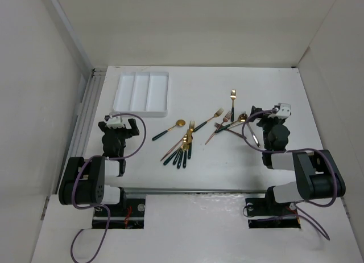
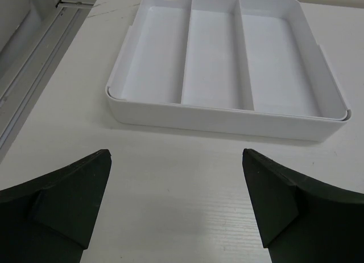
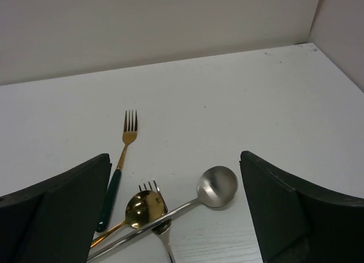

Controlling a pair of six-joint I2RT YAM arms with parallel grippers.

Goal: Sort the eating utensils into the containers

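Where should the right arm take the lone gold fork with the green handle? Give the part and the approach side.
Best to grip the fork at mid-handle, on the green part, coming straight down with the fingers either side of its width. It lies flat on the table, tines pointing away, and another fork's tines lie right beside that stretch; the handle's near end sits close to the crossed spoons.

White table (image 1: 267,83), plain white walls (image 1: 193,24) on three sides, aluminium rail (image 1: 85,112) along left edge, soft even light.
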